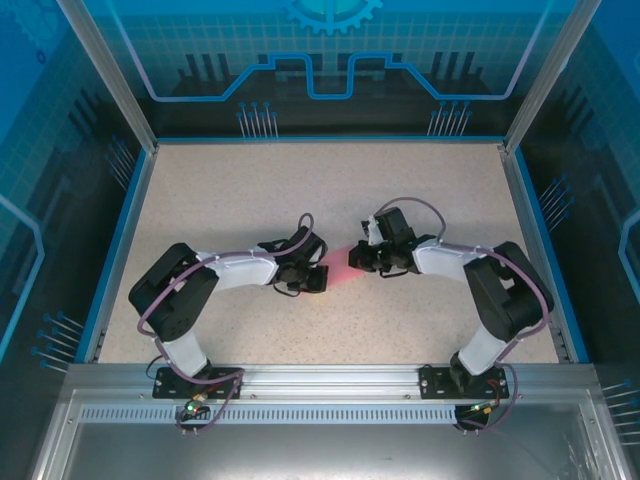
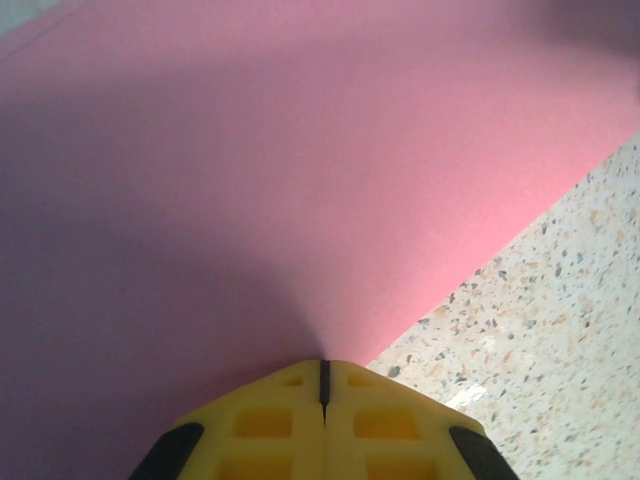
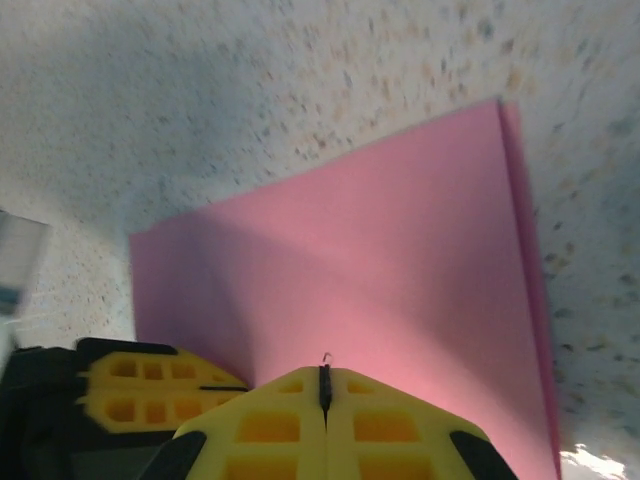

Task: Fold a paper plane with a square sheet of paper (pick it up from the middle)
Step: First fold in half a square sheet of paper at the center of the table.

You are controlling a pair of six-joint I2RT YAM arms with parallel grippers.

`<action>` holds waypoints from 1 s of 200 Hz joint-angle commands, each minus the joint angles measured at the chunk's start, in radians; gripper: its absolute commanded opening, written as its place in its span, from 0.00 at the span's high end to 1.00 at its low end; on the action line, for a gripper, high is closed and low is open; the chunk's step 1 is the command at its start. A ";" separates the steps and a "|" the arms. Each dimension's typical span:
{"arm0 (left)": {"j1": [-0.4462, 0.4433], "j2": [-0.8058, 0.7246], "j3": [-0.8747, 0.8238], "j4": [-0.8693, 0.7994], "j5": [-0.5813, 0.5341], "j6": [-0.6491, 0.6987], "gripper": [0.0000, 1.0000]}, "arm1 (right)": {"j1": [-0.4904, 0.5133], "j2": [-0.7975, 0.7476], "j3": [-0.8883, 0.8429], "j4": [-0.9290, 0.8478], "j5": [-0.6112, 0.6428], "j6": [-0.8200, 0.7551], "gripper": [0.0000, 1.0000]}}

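Left gripper (image 2: pixel 323 385), right gripper (image 3: pixel 324 385) over mostly covered pink paper (image 1: pixel 340 270)

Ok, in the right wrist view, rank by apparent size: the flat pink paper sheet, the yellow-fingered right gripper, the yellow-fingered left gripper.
1. Pink paper sheet, largest by far.
2. Right gripper, bottom centre.
3. Left gripper, lower left, partly hidden.
The grippers' order is unsure: the right one is nearer the camera.

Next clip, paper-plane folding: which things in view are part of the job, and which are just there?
In the job: pink sheet of paper; left gripper and right gripper, jaws shut on it.
Just there: speckled table; blue enclosure walls; aluminium rail.
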 commanded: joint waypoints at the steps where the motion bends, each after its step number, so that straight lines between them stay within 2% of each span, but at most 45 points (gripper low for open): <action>1: 0.014 -0.029 0.031 -0.057 0.006 0.125 1.00 | 0.021 0.050 0.010 0.025 -0.024 0.057 1.00; 33: 0.014 -0.052 0.049 -0.025 0.016 0.029 1.00 | 0.022 0.072 -0.029 0.022 -0.001 0.105 1.00; 61: -0.002 -0.084 0.010 0.117 0.038 -0.207 1.00 | 0.022 0.062 -0.083 0.030 0.023 0.148 1.00; 91: -0.065 -0.081 -0.019 0.181 -0.083 -0.471 1.00 | 0.024 0.052 -0.122 0.052 0.044 0.207 1.00; 115: -0.106 -0.051 -0.081 0.300 -0.148 -0.650 1.00 | 0.026 0.051 -0.143 0.056 0.064 0.244 1.00; 147: -0.149 -0.022 -0.125 0.377 -0.252 -0.747 1.00 | 0.031 0.029 -0.177 0.053 0.088 0.288 1.00; 200: -0.160 0.010 -0.180 0.433 -0.306 -0.801 1.00 | 0.036 0.028 -0.191 0.045 0.089 0.303 1.00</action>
